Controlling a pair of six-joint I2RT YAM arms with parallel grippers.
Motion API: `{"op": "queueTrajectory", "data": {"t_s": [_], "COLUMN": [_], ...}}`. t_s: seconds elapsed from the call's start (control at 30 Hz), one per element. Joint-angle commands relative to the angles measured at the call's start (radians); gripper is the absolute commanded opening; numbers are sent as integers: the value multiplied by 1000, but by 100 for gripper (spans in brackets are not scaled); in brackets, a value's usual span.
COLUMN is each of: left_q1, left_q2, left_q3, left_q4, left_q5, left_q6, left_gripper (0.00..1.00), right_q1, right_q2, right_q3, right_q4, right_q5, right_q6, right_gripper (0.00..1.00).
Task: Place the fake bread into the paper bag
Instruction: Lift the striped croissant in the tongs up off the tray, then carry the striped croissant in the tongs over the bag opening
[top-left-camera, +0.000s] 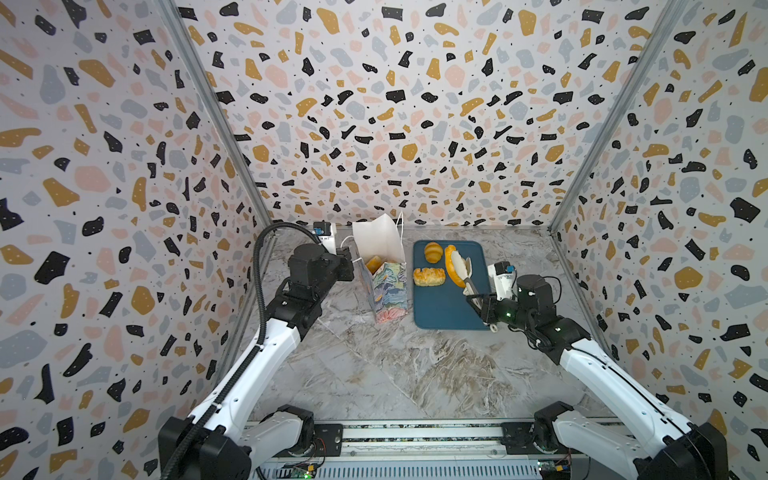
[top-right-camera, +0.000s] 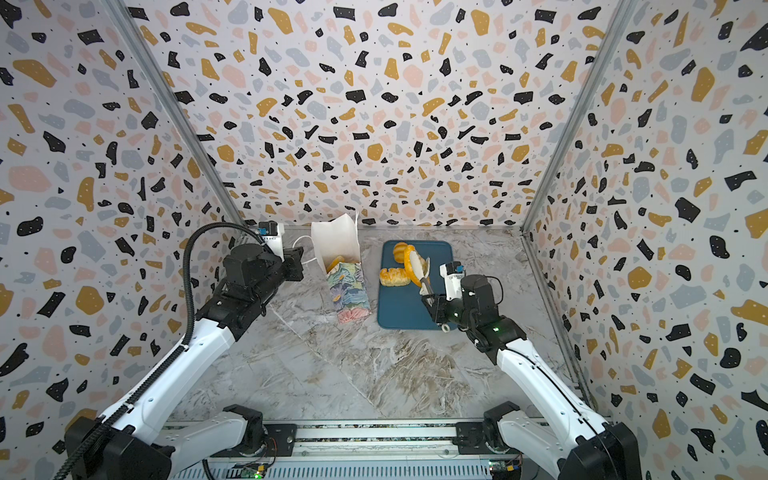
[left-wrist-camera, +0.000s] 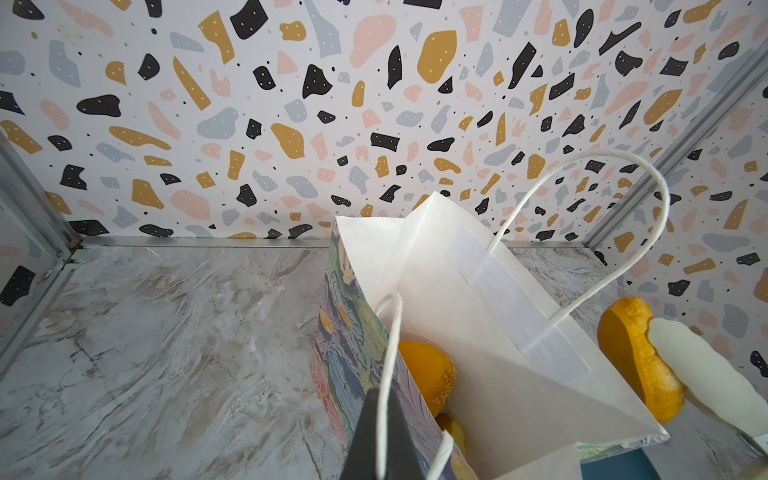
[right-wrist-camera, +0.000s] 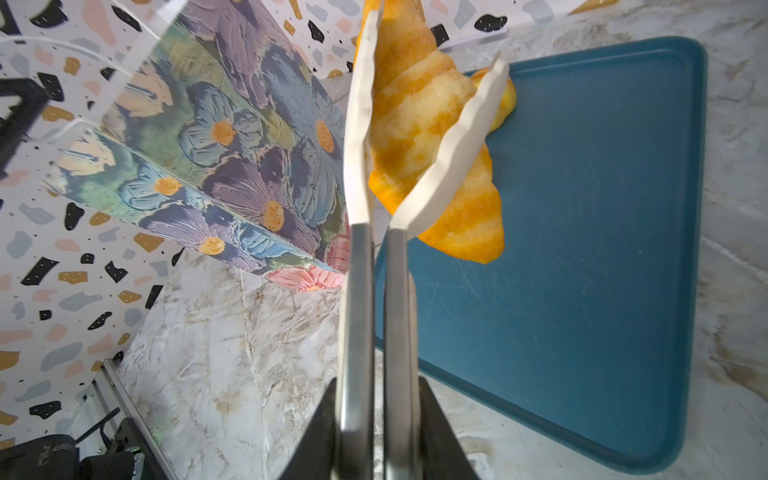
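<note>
The floral paper bag (top-left-camera: 386, 286) (top-right-camera: 347, 291) (left-wrist-camera: 478, 332) (right-wrist-camera: 232, 158) stands upright with its white mouth open. My left gripper (top-left-camera: 351, 259) (top-right-camera: 301, 255) (left-wrist-camera: 384, 411) is shut on its white cord handle (left-wrist-camera: 390, 353). Orange fake bread (top-left-camera: 374, 264) (left-wrist-camera: 428, 374) lies inside the bag. My right gripper (top-left-camera: 478, 301) (top-right-camera: 430, 301) (right-wrist-camera: 376, 386) is shut on metal tongs (top-left-camera: 461, 266) (right-wrist-camera: 357, 270). Their white tips clamp a long curved bread (top-left-camera: 451, 266) (top-right-camera: 409, 266) (right-wrist-camera: 415, 116) (left-wrist-camera: 636, 357), lifted over the tray just right of the bag.
A dark-blue tray (top-left-camera: 444, 307) (top-right-camera: 403, 307) (right-wrist-camera: 582, 249) lies right of the bag. It carries a round ridged roll (top-left-camera: 433, 252) (top-right-camera: 400, 249) and a rectangular pastry (top-left-camera: 429, 276) (top-right-camera: 394, 276). Patterned walls enclose the marble tabletop (top-left-camera: 395, 365) on three sides.
</note>
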Motion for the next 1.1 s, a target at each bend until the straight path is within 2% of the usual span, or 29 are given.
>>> {"op": "queueTrajectory", "data": {"t_s": [0.0,0.43,1.07], "left_q1": [-5,-5,-7], "left_q2": [-19,-23,-29], "left_q3": [-7,-6,-7], "left_q4": [12,11,11], "left_q5": [-12,-12,-12], "left_q6": [11,13,12], "left_gripper": [0,0,0], "right_q1": [-1,20,112], "right_q2": [-53,-97,-23], "right_q3": [8,57,261], "right_q4": [82,84,37], "right_q5": [-23,-32,2], "right_q6": [23,37,17], "right_gripper": [22,22,22]}}
